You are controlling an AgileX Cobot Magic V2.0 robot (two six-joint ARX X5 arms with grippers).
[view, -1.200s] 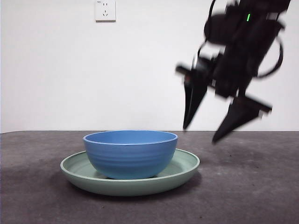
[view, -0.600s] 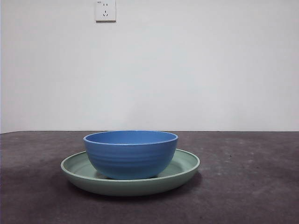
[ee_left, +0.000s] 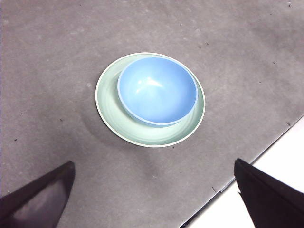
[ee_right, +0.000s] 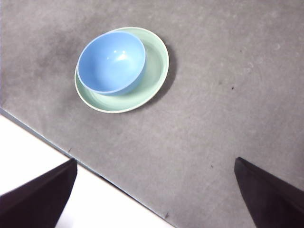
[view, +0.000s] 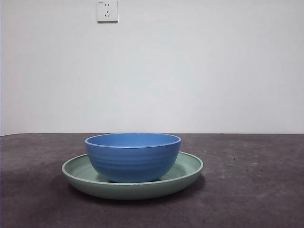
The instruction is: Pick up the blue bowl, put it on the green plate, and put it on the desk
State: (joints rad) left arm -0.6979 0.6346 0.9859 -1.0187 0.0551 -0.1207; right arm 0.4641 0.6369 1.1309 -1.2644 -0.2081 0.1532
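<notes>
Both sets of jaws stand spread wide and hold nothing. The left gripper point(ee_left: 152, 190) hangs high over the desk point(ee_left: 57, 71), well apart from the dishes, and the right gripper point(ee_right: 154, 190) hangs just as high near the desk's edge, with a pale strip of floor showing beyond it. Neither arm shows in the front view.

The blue bowl point(view: 133, 156) sits upright in the green plate point(view: 187, 171), off-centre — both wrist views show it crowding one side of the plate's rim, with a broad crescent of green bare on the other. The plate lies flat on the desk, and a white wall socket point(view: 107, 10) sits high on the wall behind.

By the look of it, the bowl's placing on the plate is done and the stack rests on the desk. The risk from here lies in any further grasp: the bowl's smooth, curved wall could slip from the jaws, and with the bowl off-centre, a pinch on the plate's rim might tip the stack — or slide the bowl across the glossy inside.
</notes>
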